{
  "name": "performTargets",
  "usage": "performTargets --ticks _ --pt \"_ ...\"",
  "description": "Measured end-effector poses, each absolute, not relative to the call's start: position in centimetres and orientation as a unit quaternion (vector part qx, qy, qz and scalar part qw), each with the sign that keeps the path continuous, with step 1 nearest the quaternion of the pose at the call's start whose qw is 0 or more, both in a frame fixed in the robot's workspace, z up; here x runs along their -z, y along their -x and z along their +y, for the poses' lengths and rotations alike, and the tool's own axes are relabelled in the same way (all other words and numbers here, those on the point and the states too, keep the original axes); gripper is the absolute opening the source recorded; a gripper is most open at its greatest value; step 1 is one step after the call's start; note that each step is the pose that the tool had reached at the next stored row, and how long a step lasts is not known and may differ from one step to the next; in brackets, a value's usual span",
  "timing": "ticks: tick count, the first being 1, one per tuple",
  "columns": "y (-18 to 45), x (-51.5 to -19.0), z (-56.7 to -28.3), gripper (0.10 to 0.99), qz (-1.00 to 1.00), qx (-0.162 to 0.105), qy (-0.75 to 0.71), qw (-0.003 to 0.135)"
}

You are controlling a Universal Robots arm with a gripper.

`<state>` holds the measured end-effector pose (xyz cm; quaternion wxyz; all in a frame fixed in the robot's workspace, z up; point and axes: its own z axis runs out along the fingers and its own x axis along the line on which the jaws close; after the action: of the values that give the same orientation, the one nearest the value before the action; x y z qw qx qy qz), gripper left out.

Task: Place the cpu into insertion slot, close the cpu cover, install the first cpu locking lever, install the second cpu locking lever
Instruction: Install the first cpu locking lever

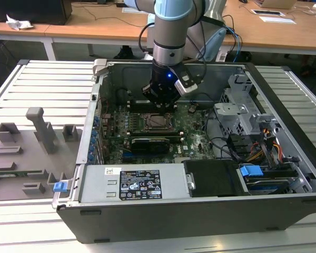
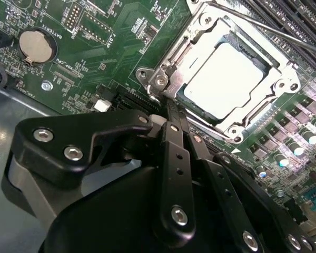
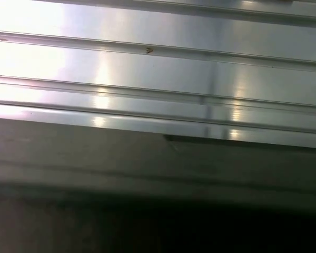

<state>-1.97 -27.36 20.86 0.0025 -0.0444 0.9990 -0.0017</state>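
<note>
One gripper (image 2: 168, 113) is hovering right at the corner of the cpu cover (image 2: 171, 66), fingers pinched together, while the cpu (image 2: 226, 79) is sitting under it.

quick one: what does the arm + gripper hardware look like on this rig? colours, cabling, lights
The arm is silver-grey with pale blue joint caps; a black wrist section carries a small blue light. Black and blue cables loop beside it, and a silver-and-black module sits on the wrist's side. In the second wrist view, the gripper is matte black: flat linkage bars pinned with silver screws, on a grey-edged body.
</note>
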Motion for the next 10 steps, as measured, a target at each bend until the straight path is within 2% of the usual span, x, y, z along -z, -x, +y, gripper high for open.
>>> performTargets --ticks 10 --pt "1.97 -21.42 -27.55 0.106 0.999 0.003 0.044 0.002"
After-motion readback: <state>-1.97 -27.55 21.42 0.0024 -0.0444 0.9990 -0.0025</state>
